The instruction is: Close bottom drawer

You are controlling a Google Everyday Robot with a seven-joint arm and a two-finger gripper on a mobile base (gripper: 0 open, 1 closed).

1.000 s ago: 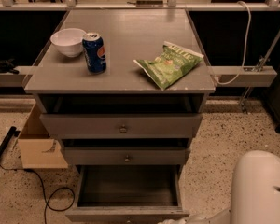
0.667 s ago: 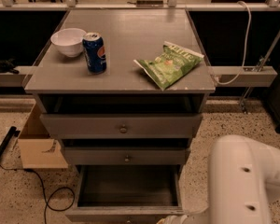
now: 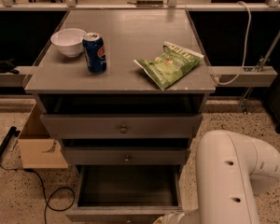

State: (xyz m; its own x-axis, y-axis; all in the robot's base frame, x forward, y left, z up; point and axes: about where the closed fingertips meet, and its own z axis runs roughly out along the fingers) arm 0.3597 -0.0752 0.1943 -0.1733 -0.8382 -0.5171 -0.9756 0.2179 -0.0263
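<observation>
Bottom drawer point(image 3: 126, 186) stands pulled out at the foot of the grey cabinet point(image 3: 130, 55), its dark box open upward. White arm point(image 3: 233, 181) bends down beside the drawer's front right corner; the gripper lies beyond the view's lower edge, so its grip cannot be told

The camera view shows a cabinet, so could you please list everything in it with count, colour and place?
bowl: one, white, cabinet top, back left
soda can: one, blue, upright beside bowl
chip bag: one, green, top's right side
upper drawers: two, grey
bottom drawer: one, grey, pulled open
cardboard box: one, brown, floor left
arm: one, white, lower right
gripper: one, pale, bottom edge by bottom drawer
</observation>
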